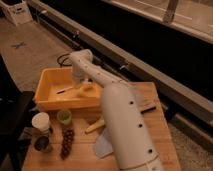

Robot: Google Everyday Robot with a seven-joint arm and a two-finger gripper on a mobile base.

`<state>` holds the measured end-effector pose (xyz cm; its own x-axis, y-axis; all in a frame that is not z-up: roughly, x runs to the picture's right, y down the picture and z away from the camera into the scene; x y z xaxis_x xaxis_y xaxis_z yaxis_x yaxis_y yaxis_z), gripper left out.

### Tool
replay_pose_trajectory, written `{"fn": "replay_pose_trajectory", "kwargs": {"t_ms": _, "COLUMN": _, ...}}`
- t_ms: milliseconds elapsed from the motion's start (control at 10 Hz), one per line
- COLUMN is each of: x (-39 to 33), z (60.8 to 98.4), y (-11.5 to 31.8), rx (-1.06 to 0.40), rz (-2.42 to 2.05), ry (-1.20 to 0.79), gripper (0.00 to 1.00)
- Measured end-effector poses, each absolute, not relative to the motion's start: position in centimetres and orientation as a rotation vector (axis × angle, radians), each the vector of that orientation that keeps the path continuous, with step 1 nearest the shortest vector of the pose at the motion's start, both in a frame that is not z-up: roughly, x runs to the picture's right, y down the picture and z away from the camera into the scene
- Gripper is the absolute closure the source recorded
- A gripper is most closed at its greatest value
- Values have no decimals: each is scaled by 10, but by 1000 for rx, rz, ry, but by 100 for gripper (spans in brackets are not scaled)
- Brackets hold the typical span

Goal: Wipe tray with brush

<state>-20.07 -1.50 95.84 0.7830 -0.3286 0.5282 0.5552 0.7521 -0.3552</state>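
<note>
The yellow-orange tray (47, 102) sits on the left part of the wooden table. My gripper (81, 86) reaches down into the tray near the middle of its floor, at the end of the white arm that comes from the lower right. The slim brush (66, 90) shows as a thin pale line over the tray floor just left of the gripper. I cannot tell whether the gripper holds it.
In front of the tray stand a white cup (40, 121), a small green cup (63, 116), a dark can (42, 144) and a bunch of grapes (66, 142). A yellow item (94, 126) and a grey cloth (102, 145) lie beside the arm. A black chair (12, 117) is at the left.
</note>
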Motion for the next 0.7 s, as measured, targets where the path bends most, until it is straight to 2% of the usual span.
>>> {"fn": "replay_pose_trajectory", "kwargs": {"t_ms": 400, "x": -222, "z": 958, "y": -3, "rx": -518, "rz": -524, "ry": -510, "gripper": 100}}
{"fn": "replay_pose_trajectory", "kwargs": {"t_ms": 700, "x": -225, "z": 943, "y": 14, "rx": -533, "rz": -544, "ry": -528, "gripper": 100}}
